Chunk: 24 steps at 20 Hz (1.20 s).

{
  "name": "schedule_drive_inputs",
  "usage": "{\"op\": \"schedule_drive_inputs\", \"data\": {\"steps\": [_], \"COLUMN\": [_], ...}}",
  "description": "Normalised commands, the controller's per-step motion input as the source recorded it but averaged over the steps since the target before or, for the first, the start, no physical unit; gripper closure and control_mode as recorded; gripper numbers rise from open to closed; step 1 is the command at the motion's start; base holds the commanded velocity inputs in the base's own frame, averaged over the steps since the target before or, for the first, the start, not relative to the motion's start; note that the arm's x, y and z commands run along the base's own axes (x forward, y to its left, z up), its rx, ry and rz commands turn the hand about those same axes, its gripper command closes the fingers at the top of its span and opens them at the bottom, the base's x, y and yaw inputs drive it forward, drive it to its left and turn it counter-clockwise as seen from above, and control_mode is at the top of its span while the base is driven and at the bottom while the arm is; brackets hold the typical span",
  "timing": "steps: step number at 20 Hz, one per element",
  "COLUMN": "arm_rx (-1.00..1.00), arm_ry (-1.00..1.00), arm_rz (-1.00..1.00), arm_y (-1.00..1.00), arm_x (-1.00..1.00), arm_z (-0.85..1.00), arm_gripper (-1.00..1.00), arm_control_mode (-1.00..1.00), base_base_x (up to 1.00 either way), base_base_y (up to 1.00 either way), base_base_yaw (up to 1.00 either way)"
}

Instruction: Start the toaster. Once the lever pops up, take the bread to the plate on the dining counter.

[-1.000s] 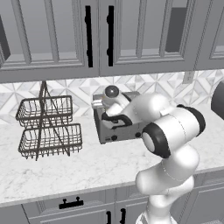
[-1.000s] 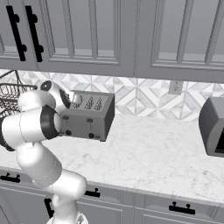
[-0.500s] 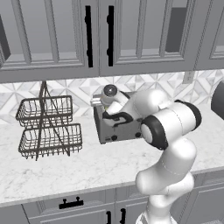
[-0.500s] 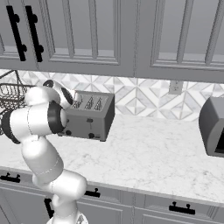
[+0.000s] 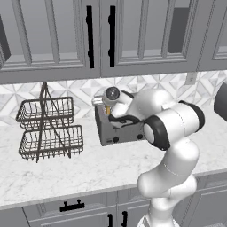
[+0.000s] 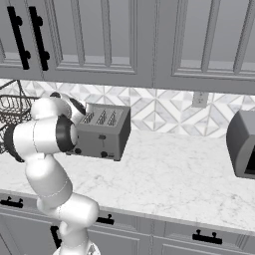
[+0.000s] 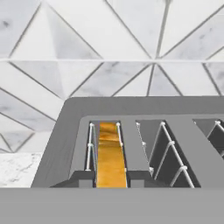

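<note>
Claw: in the hand view we are looking past our two dark finger tips (image 7: 111, 178), which are sitting at 6 o'clock on either side of the crust, close against it; we are seeing them pinching the bread, lightly or firmly we cannot tell.
Bread: its golden-orange crust (image 7: 110, 154) is showing edge-on in the leftmost slot, running from 6 o'clock up toward the centre between the white wire guides.
Toaster: the grey-silver box (image 7: 131, 109) is lying under the hand, with more slots opening toward 3 o'clock. In the right base view we are seeing it (image 6: 107, 134) standing on the marble top, slots on top, small black levers and knobs on its front face.
Arm: in the left base view our white arm (image 5: 170, 128) is bending over the toaster (image 5: 116, 133) from 4 o'clock, covering most of it.
Wire basket: the two-tier basket (image 5: 49, 128) is standing at 9 o'clock of the toaster, apart from it.
Backsplash: patterned tiles (image 7: 109, 48) are rising behind the toaster at 12 o'clock.
Other appliance: a grey box (image 6: 242, 143) is sitting at 3 o'clock, well apart.
</note>
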Motion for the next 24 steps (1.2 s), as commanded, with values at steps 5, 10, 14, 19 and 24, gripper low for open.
{"op": "schedule_drive_inputs", "data": {"steps": [5,10,14,19,24], "arm_rx": [0.0,0.0,0.02,0.01,0.0], "arm_ry": [-0.23,-0.12,-0.16,-0.11,-0.07], "arm_rz": [0.0,0.0,-0.02,-0.03,-0.02], "arm_y": [0.01,0.09,0.08,0.09,0.03], "arm_x": [-0.37,-0.34,-0.36,-0.22,-0.39], "arm_z": [0.0,0.2,0.76,0.71,0.58], "arm_gripper": [1.0,1.0,1.0,1.0,1.0], "arm_control_mode": [-1.0,-1.0,-1.0,-1.0,-1.0], "base_base_x": [0.0,0.0,0.0,0.0,0.0], "base_base_y": [0.0,0.0,0.0,0.0,0.0], "base_base_yaw": [0.0,0.0,0.0,0.0,0.0]}}
